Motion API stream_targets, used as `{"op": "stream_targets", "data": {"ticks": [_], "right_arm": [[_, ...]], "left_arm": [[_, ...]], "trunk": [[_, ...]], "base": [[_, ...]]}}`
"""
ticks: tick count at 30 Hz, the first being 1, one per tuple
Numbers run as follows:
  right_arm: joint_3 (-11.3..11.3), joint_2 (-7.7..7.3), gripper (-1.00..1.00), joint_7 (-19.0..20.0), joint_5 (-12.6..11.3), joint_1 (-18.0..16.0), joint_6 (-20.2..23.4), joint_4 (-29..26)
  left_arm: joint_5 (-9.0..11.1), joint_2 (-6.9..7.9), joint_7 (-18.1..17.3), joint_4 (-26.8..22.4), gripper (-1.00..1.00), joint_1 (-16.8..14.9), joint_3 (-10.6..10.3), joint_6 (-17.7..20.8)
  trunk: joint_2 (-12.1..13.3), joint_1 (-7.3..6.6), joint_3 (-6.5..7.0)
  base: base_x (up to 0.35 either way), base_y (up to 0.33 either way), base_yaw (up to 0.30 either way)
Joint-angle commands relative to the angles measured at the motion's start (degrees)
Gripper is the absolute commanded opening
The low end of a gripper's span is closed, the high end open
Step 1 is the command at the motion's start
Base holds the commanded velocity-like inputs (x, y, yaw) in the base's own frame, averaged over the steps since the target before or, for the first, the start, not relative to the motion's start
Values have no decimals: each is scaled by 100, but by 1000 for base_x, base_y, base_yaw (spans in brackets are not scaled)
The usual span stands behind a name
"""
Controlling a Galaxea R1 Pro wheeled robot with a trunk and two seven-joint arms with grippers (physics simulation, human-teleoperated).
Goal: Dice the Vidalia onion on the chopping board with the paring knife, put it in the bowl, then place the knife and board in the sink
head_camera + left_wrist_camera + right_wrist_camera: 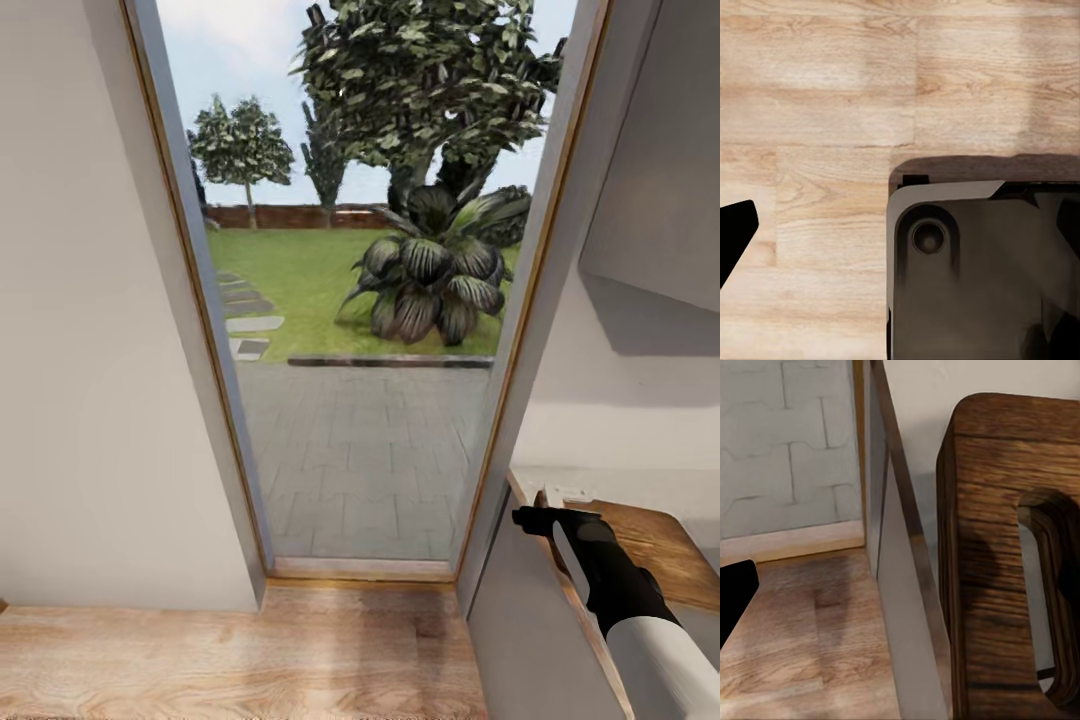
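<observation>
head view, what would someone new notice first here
The tall open doorway fills the middle, looking out on grey paving, a green lawn and a big dark-leaved striped plant under a tree. Light wood plank floor runs along the bottom, and the robot's black and white right arm reaches in at lower right over a brown wooden chopping board.

No text, label, brand, number or sign can be read anywhere in these three views.
</observation>
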Motion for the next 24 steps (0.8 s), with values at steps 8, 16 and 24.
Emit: {"op": "stream_targets", "data": {"ticks": [8, 16, 24], "right_arm": [[1, -7, 100, -14, -6, -4, 29, -7], [1, -8, 100, -14, -6, -4, 29, -7], [1, -7, 100, -14, -6, -4, 29, -7]], "left_arm": [[0, 0, 2, -8, 100, 1, 4, -7], [0, 0, 2, -8, 100, 1, 5, -5], [0, 0, 2, -8, 100, 1, 4, -4]], "trunk": [[-12, 3, -58], [-12, 3, -107], [-12, 3, -156]], "base": [[0, 0, 0], [0, 0, 0], [0, 0, 0]]}}
